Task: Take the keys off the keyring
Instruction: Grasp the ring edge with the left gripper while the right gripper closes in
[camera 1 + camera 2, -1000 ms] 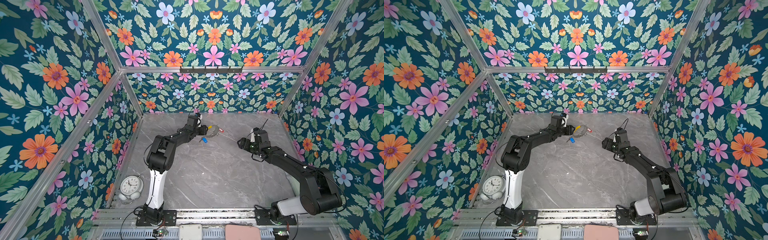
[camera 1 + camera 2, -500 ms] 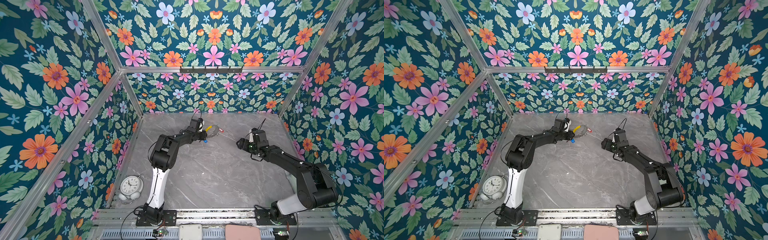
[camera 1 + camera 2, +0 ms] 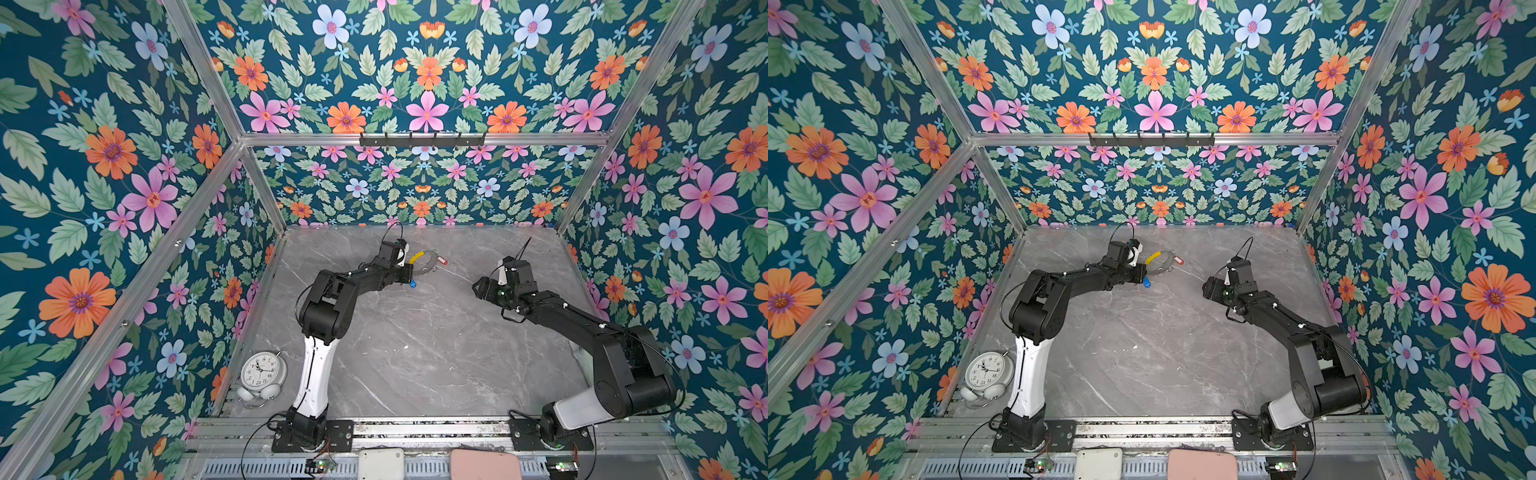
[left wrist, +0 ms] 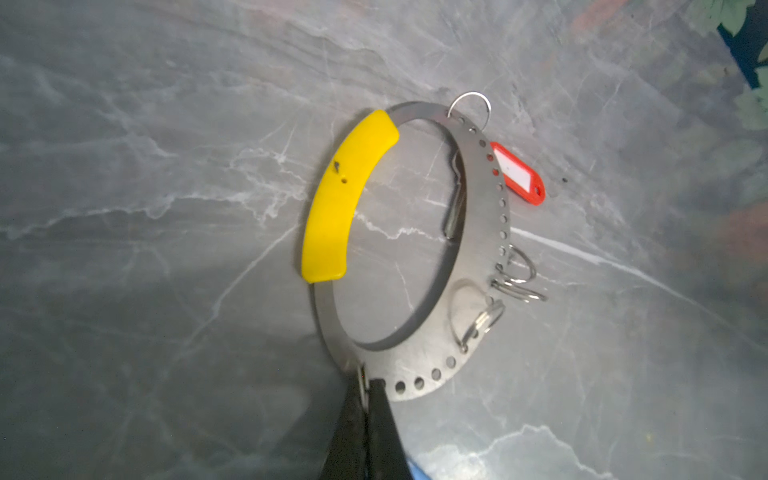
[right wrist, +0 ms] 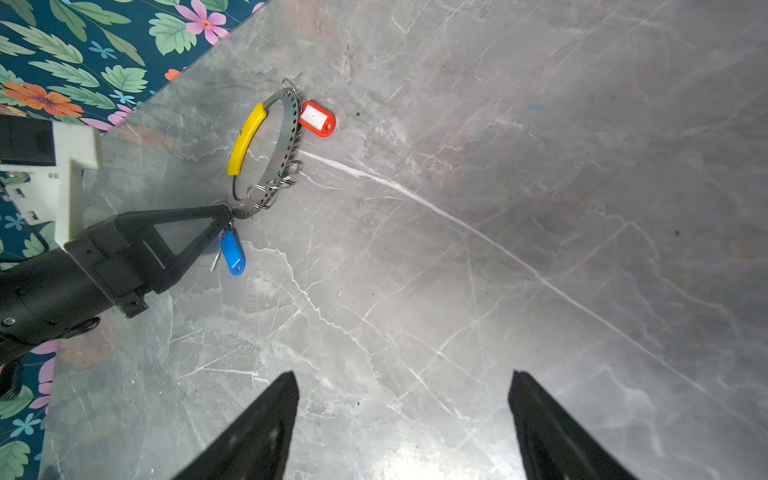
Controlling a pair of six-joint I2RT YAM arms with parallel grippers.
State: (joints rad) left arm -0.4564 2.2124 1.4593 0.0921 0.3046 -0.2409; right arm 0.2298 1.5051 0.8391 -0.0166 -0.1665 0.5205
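- Grip: left gripper (image 4: 365, 395) has just clenched onto the keyring (image 4: 469, 216) rim, right where the blue tag (image 5: 232, 253) hangs. The hoop looks anchored, so pulling keys off can start.
- Right gripper (image 5: 403, 374): released, jaws wide, well apart from the hoop.
- Keyring: upper centre in both top views, yellow sleeve (image 3: 417, 257) on its left arc.
- Left wrist view: hoop tilted, long axis running lower centre to upper right. Red tag (image 4: 517, 172) lies outside the rim, pointing lower right.

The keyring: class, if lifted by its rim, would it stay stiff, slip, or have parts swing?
Probably stiff: the keyring is a flat metal band holding its round shape. Its thin bare rim looks slippery; the yellow sleeve likely grips better. The red tag, blue tag and split rings would probably dangle.
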